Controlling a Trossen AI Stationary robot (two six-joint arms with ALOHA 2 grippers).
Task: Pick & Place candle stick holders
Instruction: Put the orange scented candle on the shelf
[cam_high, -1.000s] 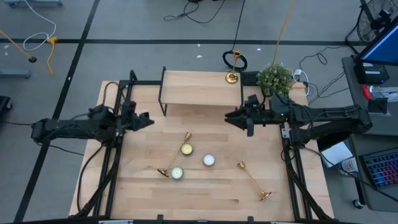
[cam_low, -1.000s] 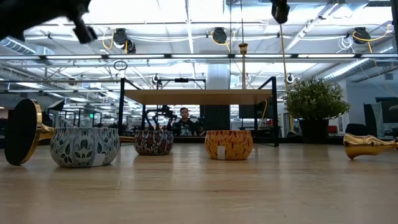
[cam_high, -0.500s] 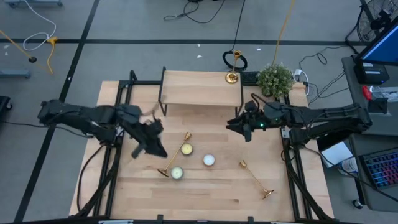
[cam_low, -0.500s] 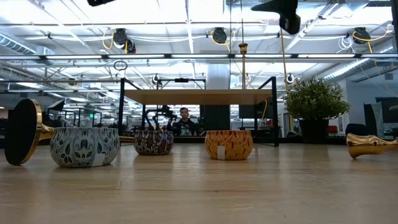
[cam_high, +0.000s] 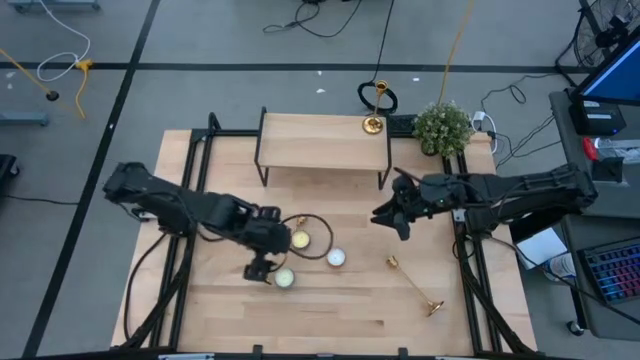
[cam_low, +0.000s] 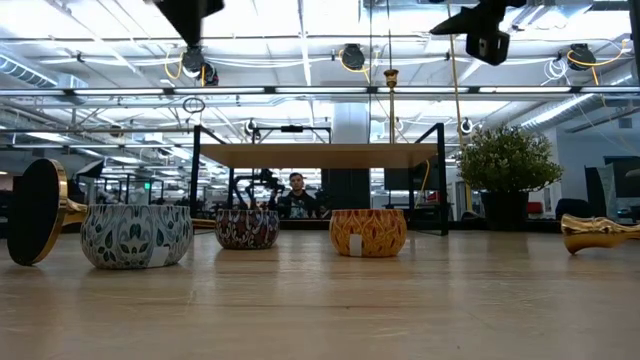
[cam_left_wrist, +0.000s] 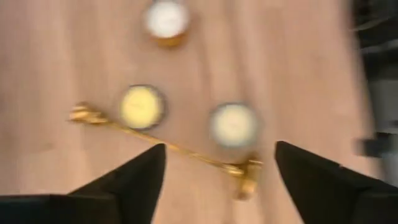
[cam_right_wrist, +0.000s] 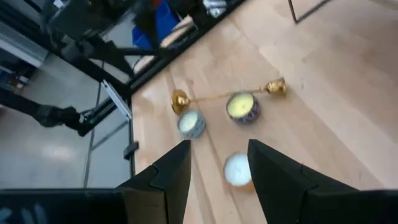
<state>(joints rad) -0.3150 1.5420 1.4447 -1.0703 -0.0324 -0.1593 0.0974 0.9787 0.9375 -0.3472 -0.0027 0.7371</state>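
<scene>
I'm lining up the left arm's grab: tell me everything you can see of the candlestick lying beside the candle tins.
The candlestick is a slender, shiny brass-gold piece: a thin straight stem, a round flared base at one end and a small cup at the other. It lies flat on the wooden table, running slantwise, with a yellow-wax tin close beside its stem and a pale-wax tin on the same side. The left gripper hovers above it, fingers wide apart, touching nothing.

Three slender gold candle stick holders. One upright (cam_high: 373, 108) on shelf's far right corner, 12 o'clock. One lying (cam_high: 278, 253) at centre, beside tealights. One lying (cam_high: 412, 288) at 4 o'clock, base toward near edge.
</scene>
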